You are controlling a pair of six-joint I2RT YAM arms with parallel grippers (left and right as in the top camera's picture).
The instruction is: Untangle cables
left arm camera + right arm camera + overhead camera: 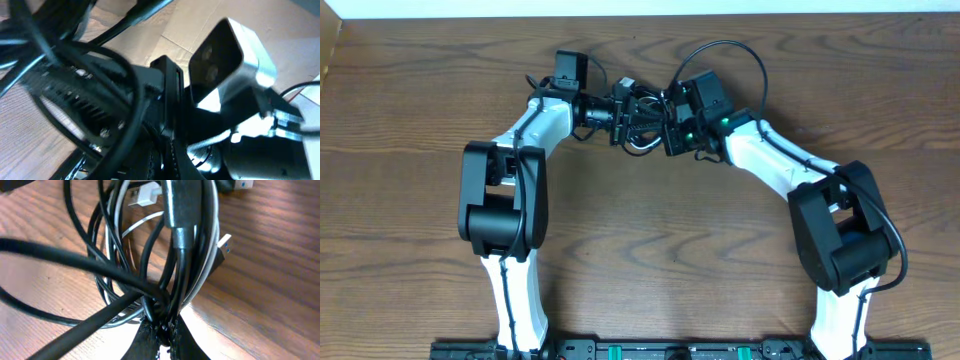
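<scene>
At far centre, limp, light cables (182, 260) were pinched by the right gripper (162, 332); the left gripper (610, 110) was closed; plugs (143, 195) seemed best gripped.

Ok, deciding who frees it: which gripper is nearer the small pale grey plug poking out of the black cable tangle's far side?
Left. The left gripper sits beside the pale grey plug, on its near side; the right gripper is across the black cable tangle.
</scene>
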